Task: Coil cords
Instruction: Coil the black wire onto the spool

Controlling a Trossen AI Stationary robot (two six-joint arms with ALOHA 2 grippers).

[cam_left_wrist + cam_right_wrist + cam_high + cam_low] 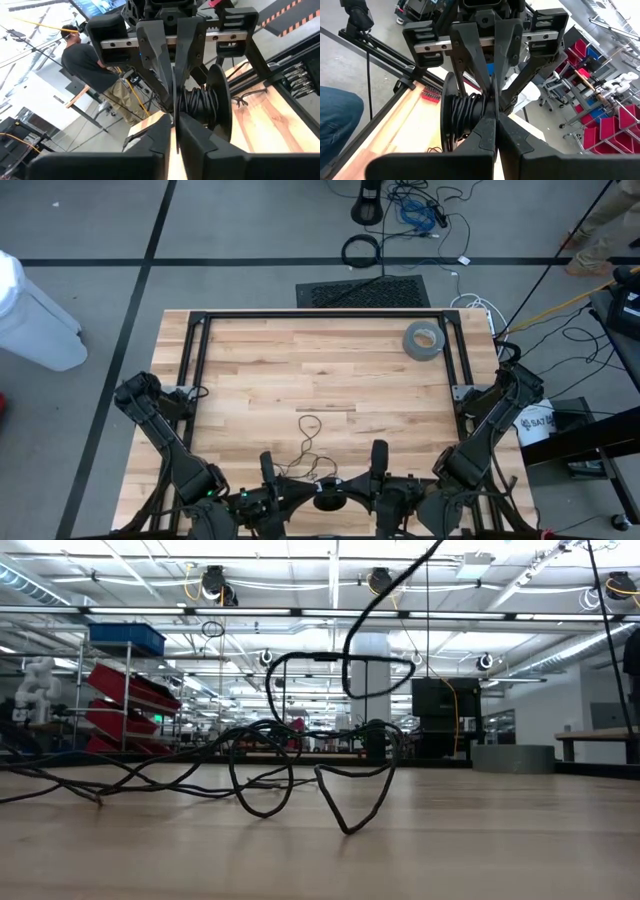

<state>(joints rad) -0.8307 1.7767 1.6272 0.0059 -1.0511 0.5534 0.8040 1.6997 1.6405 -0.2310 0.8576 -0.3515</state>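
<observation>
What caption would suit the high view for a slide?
Both grippers, left and right, meet at a spool at the table's near edge, thin black cord trailing loose.

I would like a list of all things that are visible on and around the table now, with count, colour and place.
cord: one, thin black, loose loops near the table's front middle, running toward the spool
spool: one, black, wound with cord, between the two tools at the front edge
tape roll: one, grey, far right corner
table: one, light wood
people: two, one in a dark shirt, beyond the table, one in blue jeans, beside it
left tool: front edge, shut
right tool: front edge, shut
</observation>
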